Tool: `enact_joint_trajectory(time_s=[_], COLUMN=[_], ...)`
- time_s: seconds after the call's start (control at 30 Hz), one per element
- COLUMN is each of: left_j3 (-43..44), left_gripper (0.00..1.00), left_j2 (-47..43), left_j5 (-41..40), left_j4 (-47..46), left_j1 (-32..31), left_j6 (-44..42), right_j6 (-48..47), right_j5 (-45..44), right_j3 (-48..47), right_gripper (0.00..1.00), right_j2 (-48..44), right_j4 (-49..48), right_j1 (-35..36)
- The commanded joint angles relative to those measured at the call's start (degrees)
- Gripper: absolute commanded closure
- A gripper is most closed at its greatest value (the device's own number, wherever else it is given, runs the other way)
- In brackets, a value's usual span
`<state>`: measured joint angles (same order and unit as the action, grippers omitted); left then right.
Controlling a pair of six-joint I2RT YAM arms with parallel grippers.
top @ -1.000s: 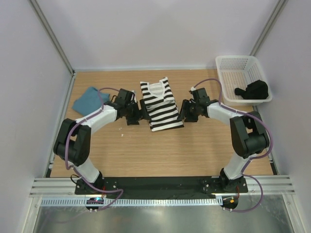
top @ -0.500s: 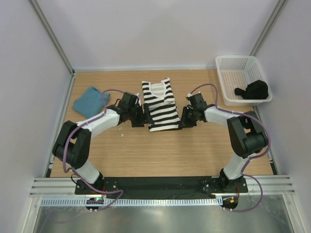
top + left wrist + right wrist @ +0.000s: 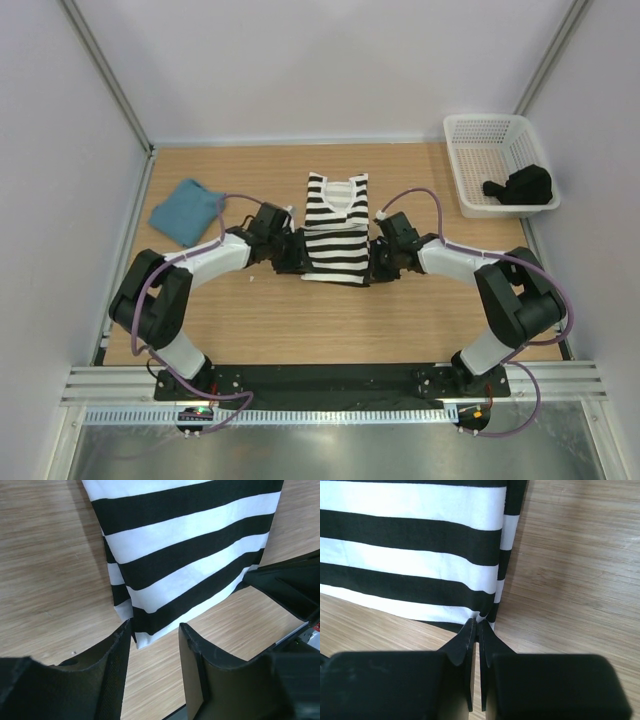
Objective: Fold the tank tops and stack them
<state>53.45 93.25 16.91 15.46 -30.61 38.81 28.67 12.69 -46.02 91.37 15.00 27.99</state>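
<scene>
Seen from above, a black-and-white striped cloth tank top [image 3: 335, 225] lies flat in the middle of the wooden table [image 3: 300, 320], with its neckline away from the arms. The left gripper [image 3: 292, 257] and right gripper [image 3: 376, 262] sit at its two near hem corners. Only the wrist views show the jaws. The left pair stands apart, straddling one corner, while the right pair is pinched together on the other. A plain teal-blue tank top [image 3: 185, 210] lies well apart to the left. A white plastic mesh basket [image 3: 470, 130] at the far right holds a black object [image 3: 522, 186].
</scene>
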Motion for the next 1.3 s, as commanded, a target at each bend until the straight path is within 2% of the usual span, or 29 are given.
enact_joint_trajectory(time_s=[0.0,0.13,0.33,0.4,0.43,0.5,0.67,0.77,0.9,1.07,1.27], left_j3=[-0.3,-1.5,-5.3,-6.0,-6.9,-8.3,-12.8,-13.9,-15.7,-16.0,-16.4], left_gripper=[0.58,0.72,0.79,0.86,0.96,1.00,1.00,1.00,1.00,1.00,1.00], left_j2=[0.6,0.0,-0.4,0.5,0.9,1.1,-1.0,-3.2,-6.0,-6.2,-6.5], left_j5=[0.1,0.8,0.8,1.1,1.5,1.5,0.2,0.6,0.8,2.3,2.8], left_j4=[-2.9,-3.2,-4.7,-5.6,-6.0,-7.3,-8.9,-9.0,-8.9,-9.0,-9.0], left_j1=[-0.2,-0.3,-0.5,-0.5,-0.5,-0.9,-2.1,-3.3,-4.1,-4.2,-4.3], left_j6=[0.3,1.2,1.6,1.9,2.0,2.6,2.9,2.2,1.8,0.9,0.6], right_j6=[0.7,0.8,1.0,1.1,1.4,1.7,3.4,4.0,3.4,0.3,-3.4], right_j5=[-2.1,-2.4,-2.2,-2.1,-2.2,-2.4,-3.8,-5.8,-9.2,-11.7,-17.3], right_j3=[0.8,0.7,1.0,1.3,1.7,2.3,5.2,5.9,3.8,-3.8,-13.6], right_gripper=[0.92,0.92,0.94,0.95,0.95,0.96,0.95,0.91,0.57,0.52,0.55], right_j2=[-1.2,-0.9,-0.8,-1.1,-1.5,-2.6,-6.6,-10.8,-15.6,-14.7,-3.8], right_j4=[0.4,0.5,0.3,0.5,0.6,1.3,3.1,5.4,10.4,12.3,12.9], right_j1=[0.4,0.4,0.4,0.5,0.6,0.7,2.0,3.5,4.0,4.0,3.2])
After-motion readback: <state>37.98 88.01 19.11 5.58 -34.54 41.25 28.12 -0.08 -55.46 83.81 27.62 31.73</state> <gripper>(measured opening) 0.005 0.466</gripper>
